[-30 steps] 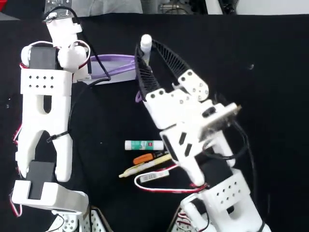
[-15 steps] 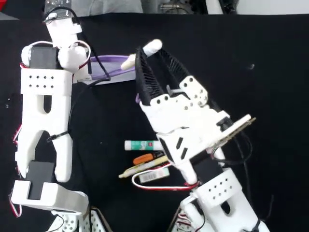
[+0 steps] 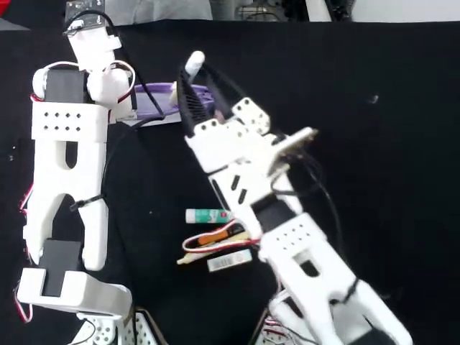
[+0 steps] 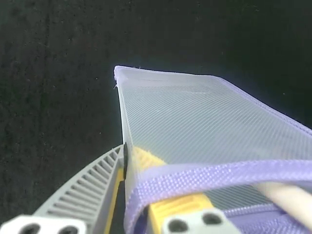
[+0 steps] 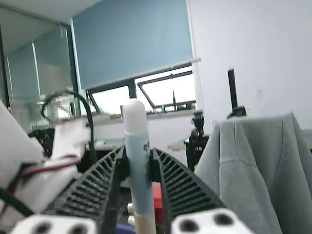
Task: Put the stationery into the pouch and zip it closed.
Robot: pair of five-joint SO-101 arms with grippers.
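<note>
Pinching a pen (image 5: 135,146) mid-barrel, right gripper (image 3: 194,75) hung over pouch (image 4: 195,122); left gripper (image 4: 129,156) clamped its limp mesh rim. Pen judged light, stiff, slick.

Purple-edged clear ribbed pouch (image 4: 204,122), white-capped pale-blue marker (image 5: 138,161), black table (image 3: 402,108)

The high view is lit evenly; the black counter (image 3: 402,129) drinks up the light and looks very dark all over; the white arms (image 3: 65,158) look very bright against it. In the left wrist view the clear pouch (image 4: 195,122) catches soft light and glows pale over the dark counter. In the right wrist view daylight comes through the windows (image 5: 161,92) far behind and glares white; the black fingers (image 5: 180,185) in front look dim; the white-capped stick (image 5: 135,146) between them is bright.
</note>
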